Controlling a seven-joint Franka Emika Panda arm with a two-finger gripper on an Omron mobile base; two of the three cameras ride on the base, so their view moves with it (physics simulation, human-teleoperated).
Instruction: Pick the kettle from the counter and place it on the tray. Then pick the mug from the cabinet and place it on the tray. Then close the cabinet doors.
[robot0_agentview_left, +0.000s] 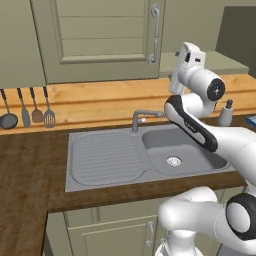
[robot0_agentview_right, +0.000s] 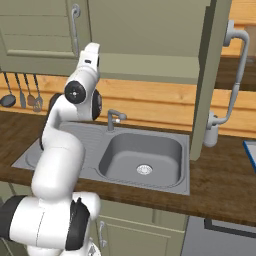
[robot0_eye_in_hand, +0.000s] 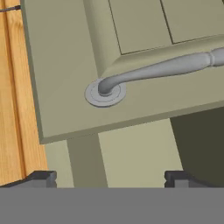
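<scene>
Closing the cabinet doors is seemingly the step in hand: the gripper (robot0_eye_in_hand: 109, 178), spread wide and holding nothing, is hanging near the left door (robot0_agentview_left: 102, 40), whose bar handle (robot0_eye_in_hand: 162, 70) is awaiting a push.

L cabinet door (robot0_agentview_left: 102, 40) shut; R door (robot0_agentview_right: 206, 75) open, edge-on over counter (robot0_agentview_right: 220, 185).

Kitchen, steel sink (robot0_agentview_left: 107, 159), wood counter (robot0_agentview_left: 25, 165), hanging utensils (robot0_agentview_left: 29, 107)
</scene>
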